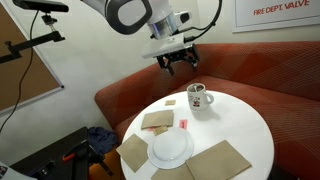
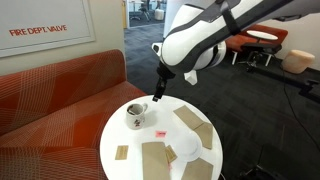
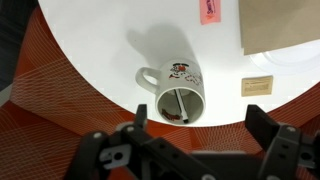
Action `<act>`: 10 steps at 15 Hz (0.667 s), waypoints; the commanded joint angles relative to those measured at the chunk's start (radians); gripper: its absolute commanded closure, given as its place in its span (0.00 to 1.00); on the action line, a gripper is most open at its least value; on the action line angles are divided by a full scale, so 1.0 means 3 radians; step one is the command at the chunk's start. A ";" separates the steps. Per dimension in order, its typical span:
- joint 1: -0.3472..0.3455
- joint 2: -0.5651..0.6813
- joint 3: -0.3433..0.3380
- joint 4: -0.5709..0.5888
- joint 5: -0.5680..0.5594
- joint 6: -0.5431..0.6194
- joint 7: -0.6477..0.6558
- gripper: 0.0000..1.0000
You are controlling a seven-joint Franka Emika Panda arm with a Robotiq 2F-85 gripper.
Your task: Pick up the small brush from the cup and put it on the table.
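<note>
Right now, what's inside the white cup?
A thin, mostly white small brush leans inside the cup. The cup's wall hides part of the bottom.

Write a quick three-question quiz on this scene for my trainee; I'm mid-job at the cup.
1. True or false: the small brush already lies on the table.
2. The tool is: A) shut on the brush; B) open, in the air by the cup; C) shut, resting on the table.
3. What colour is the small item lying near the cup?
Key: 1 false, it stands in the cup; 2 B; 3 pink-red.
</note>
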 commanded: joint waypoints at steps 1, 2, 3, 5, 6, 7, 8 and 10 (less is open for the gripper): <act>-0.0057 0.0318 0.0097 0.0348 -0.0210 -0.0001 0.0213 0.00; -0.0047 0.0392 0.0100 0.0421 -0.0269 -0.0008 0.0268 0.00; -0.0043 0.0458 0.0109 0.0486 -0.0325 -0.0019 0.0318 0.00; -0.0035 0.0589 0.0133 0.0604 -0.0438 -0.0039 0.0410 0.00; -0.0034 0.0645 0.0145 0.0658 -0.0493 -0.0044 0.0440 0.00; -0.0042 0.0703 0.0170 0.0711 -0.0527 -0.0060 0.0447 0.00; -0.0042 0.0751 0.0181 0.0757 -0.0565 -0.0070 0.0462 0.00; -0.0035 0.0853 0.0195 0.0852 -0.0643 -0.0085 0.0483 0.00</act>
